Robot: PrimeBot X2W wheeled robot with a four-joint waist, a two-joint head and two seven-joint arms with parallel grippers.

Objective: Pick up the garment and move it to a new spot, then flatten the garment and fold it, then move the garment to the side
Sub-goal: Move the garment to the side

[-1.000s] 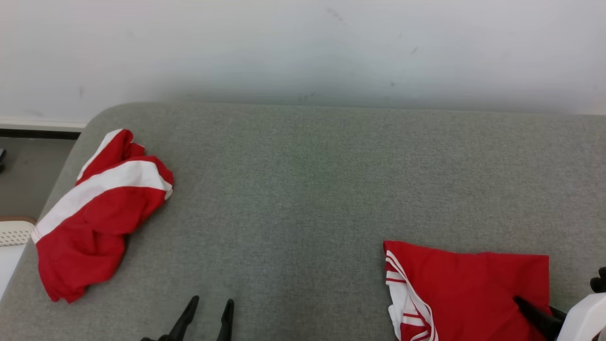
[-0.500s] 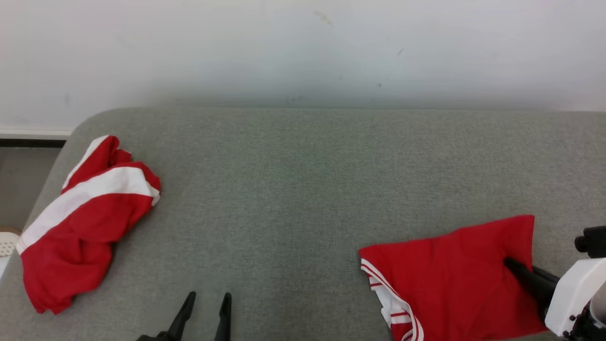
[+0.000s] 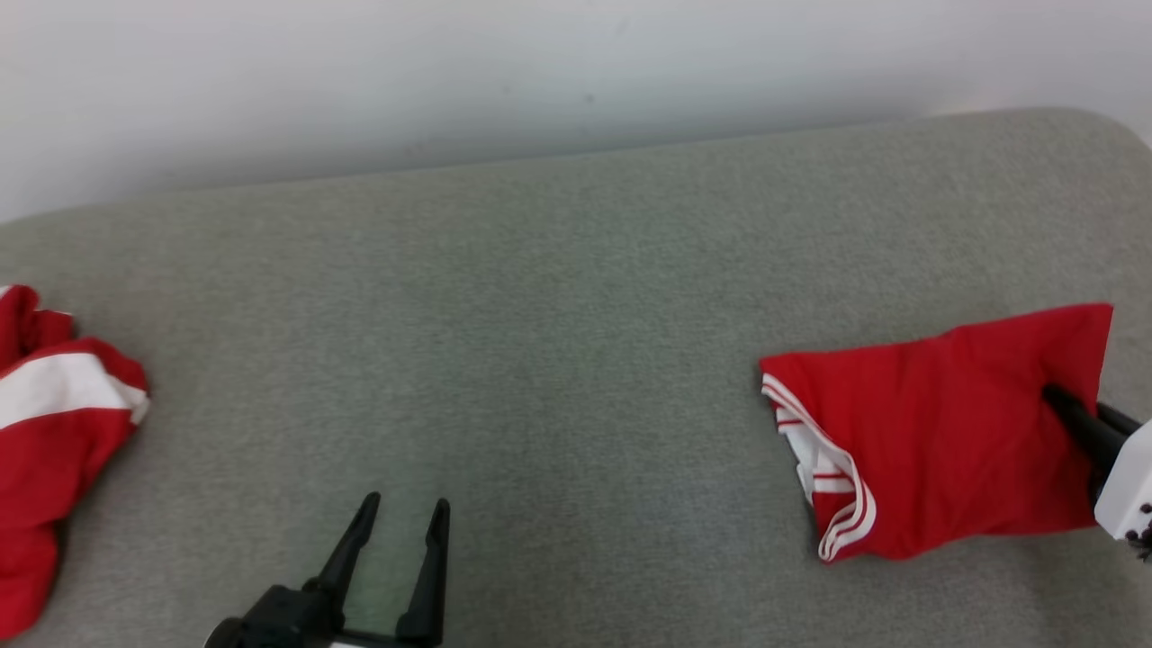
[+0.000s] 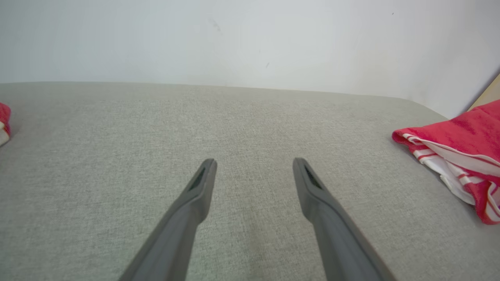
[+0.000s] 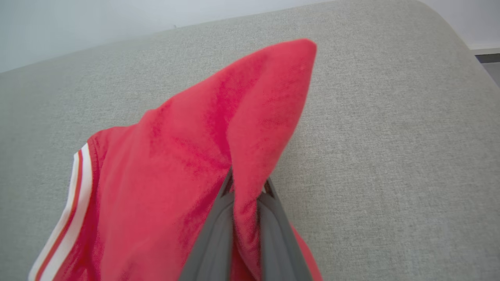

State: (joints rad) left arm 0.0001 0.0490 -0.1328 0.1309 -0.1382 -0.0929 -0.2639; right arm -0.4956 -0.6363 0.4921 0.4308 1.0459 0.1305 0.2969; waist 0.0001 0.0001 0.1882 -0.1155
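Another red-and-white cloth [image 3: 54, 432] lies well apart on the grey pad [image 3: 558, 342]. My right gripper [image 3: 1055, 398] tightly pinches the red garment [image 3: 945, 432]. My left gripper [image 3: 405, 513] hovers wide open, empty.

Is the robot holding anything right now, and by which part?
The right gripper pinches the folded red garment by a raised fold of cloth at its right edge. The left gripper is open, holding nothing.

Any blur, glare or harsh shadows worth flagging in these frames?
Head view: mildly soft throughout, light flat and even, no glare. Left wrist view: grey woven cushion weave crisp, shadows faint. Right wrist view: red white-striped garment looks soft close to the lens, cushion behind it sharp.
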